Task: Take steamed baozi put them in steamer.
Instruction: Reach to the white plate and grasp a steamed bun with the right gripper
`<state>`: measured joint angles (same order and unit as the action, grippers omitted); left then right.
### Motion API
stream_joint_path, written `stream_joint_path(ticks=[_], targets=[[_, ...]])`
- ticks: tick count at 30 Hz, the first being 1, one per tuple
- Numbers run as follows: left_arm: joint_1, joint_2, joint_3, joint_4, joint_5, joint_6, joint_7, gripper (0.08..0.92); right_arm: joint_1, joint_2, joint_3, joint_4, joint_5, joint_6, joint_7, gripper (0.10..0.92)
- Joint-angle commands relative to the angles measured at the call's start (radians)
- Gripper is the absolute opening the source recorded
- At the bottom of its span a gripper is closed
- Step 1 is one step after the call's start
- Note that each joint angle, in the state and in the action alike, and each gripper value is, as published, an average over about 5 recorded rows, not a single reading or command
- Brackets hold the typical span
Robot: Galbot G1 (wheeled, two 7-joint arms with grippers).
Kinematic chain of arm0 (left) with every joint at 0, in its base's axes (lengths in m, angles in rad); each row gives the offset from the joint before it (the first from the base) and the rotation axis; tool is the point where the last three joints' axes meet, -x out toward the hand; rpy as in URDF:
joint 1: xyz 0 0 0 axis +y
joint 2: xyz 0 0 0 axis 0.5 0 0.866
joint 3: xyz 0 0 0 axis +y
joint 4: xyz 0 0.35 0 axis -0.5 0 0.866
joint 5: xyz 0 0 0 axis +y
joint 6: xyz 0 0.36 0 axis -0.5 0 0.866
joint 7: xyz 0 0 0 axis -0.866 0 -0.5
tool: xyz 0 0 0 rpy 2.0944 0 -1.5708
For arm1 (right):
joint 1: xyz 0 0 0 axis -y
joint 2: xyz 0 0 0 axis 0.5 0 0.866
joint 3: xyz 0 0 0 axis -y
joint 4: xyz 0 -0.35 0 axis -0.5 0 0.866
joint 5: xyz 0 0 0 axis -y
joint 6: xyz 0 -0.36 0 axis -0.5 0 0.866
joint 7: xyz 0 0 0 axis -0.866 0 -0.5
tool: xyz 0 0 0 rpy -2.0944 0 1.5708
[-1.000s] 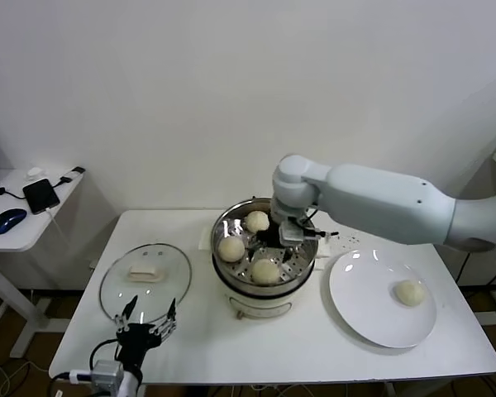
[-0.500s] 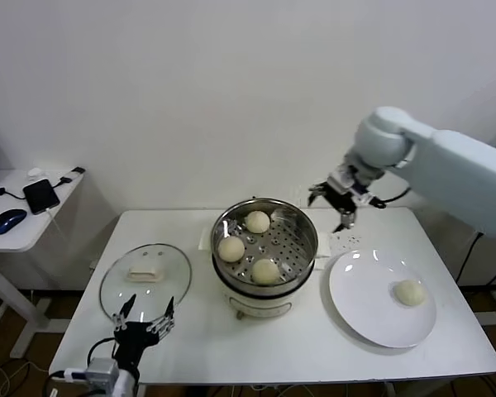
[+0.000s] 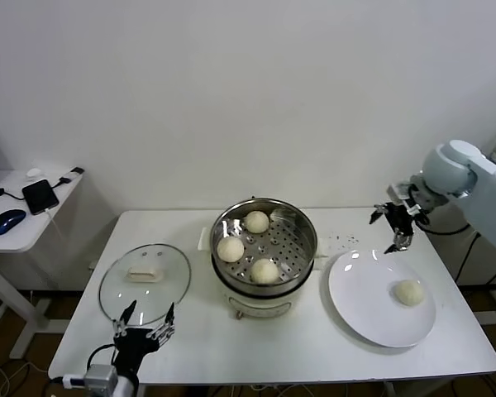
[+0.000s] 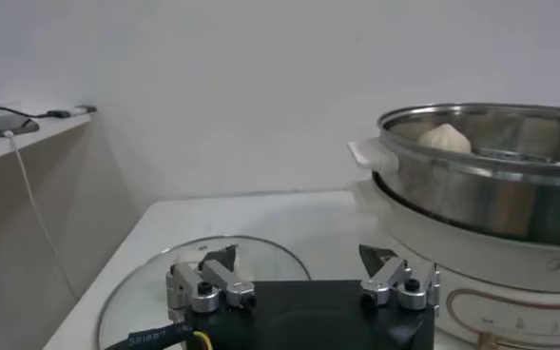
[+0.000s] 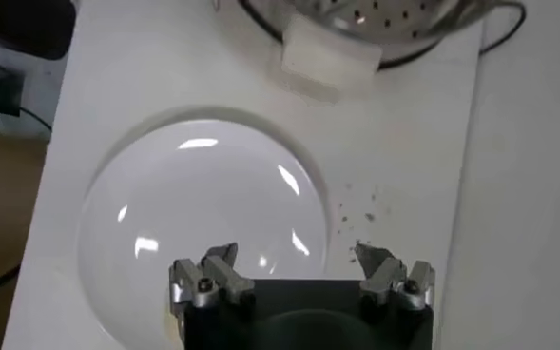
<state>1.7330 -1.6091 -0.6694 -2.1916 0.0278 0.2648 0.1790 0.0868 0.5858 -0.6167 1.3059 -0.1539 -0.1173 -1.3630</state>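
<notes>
Above the far rim of the plate [image 3: 357, 308]: right gripper [image 3: 394, 222], fingers wide, empty, apparently still on the way to the last baozi [image 3: 409, 292]. In the steamer [image 3: 302, 252]: three baozi. Left gripper [image 3: 143, 327]: fingers wide, idle beside the glass lid [image 3: 116, 291].

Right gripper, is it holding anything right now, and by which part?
Nothing. The right gripper hangs open and empty above the plate; the last baozi lies untouched.

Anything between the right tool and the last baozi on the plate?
Nothing visible. The right tool hangs open above the plate's far edge; the baozi sits uncovered nearer the front, with only bare plate between them.
</notes>
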Motion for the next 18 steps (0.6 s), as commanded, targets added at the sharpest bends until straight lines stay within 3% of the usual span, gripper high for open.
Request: stream_joint_path(ticks=[1, 9, 18], targets=[[0.022, -0.019, -0.008, -0.007, -0.003, -0.001, 0.003, 0.823, -0.248, 0.04, 0.181, -0.228, -0.113, 0.109, 0.007, 0.823], [0.008, -0.021, -0.017, 0.0, -0.004, 0.007, 0.006, 0.823, -0.272, 0.002, 0.15, -0.174, -0.128, 0.063, -0.031, 0.823], [-0.003, -0.023, -0.025, 0.018, -0.002, 0.01, 0.006, 0.823, -0.294, 0.065, 0.178, -0.279, -0.187, 0.115, 0.055, 0.823]])
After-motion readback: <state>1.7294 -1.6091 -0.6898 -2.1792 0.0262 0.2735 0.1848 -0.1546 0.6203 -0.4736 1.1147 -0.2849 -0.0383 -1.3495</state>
